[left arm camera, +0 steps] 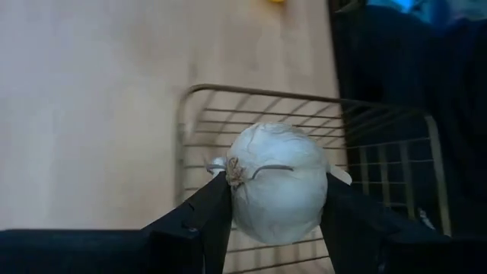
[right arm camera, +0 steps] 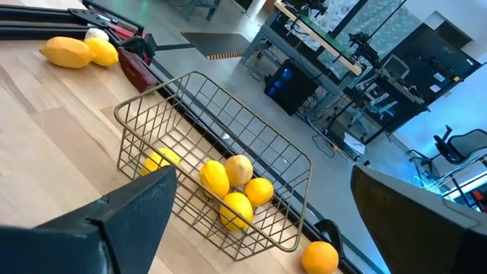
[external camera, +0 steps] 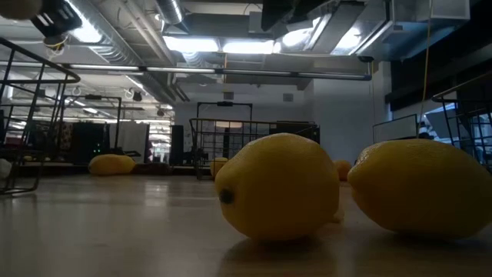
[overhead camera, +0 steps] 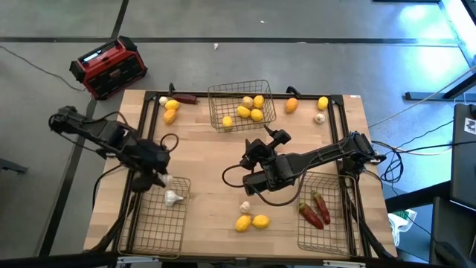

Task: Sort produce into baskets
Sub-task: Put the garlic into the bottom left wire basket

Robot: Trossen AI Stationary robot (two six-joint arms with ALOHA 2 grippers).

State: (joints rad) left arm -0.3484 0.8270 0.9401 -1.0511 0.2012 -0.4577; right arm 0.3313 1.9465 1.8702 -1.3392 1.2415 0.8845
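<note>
Now | left gripper (left arm camera: pixel 278 221) clamps garlic bulb (left arm camera: pixel 278 181) above left basket (overhead camera: pixel 156 216) | right gripper (overhead camera: pixel 256 152) wide open, empty, near table centre

My left gripper (left arm camera: pixel 278 202) sits over the near-left part of the table, its two dark fingers (left arm camera: pixel 202 221) pinched against either side of a white garlic bulb (left arm camera: pixel 278 183) (the only thing I'm holding). My right arm (overhead camera: pixel 320 156) reaches in from the right edge toward the table's middle, and the right gripper (overhead camera: pixel 260 152) there has its fingers (right arm camera: pixel 133 213) spread wide with nothing between them.
</note>
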